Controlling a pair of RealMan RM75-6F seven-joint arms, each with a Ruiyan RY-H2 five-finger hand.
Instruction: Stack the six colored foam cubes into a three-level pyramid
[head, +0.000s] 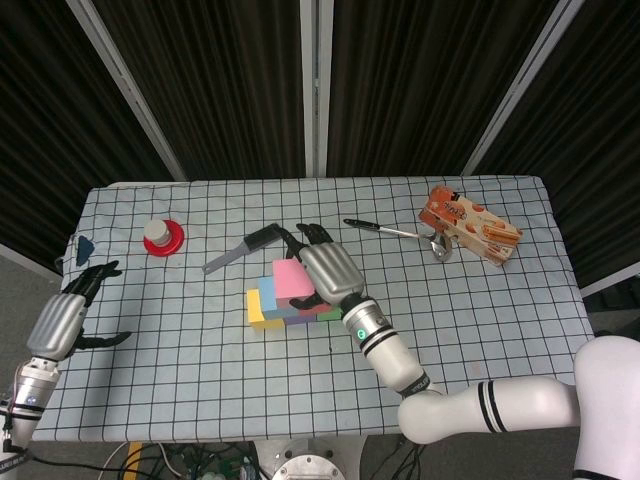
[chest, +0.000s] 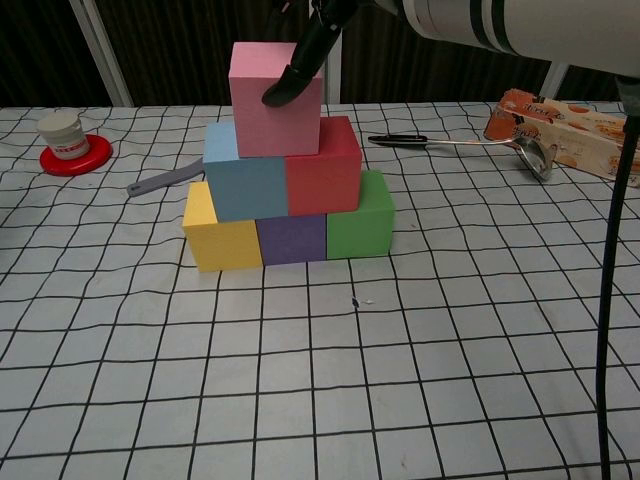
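Checked tablecloth (chest: 420, 380), no legible print on orange box (chest: 560, 125), right hand (head: 325, 268) gripping top pink cube (chest: 272, 105), left hand (head: 62, 318) empty, fingers apart.

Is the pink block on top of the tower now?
Yes. The pink block sits on the blue block and red block, with the right hand touching its front.

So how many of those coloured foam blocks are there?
6. Yellow foam cube, purple foam cube and green foam cube form the bottom row; blue foam cube and red foam cube sit above; pink foam cube tops them.
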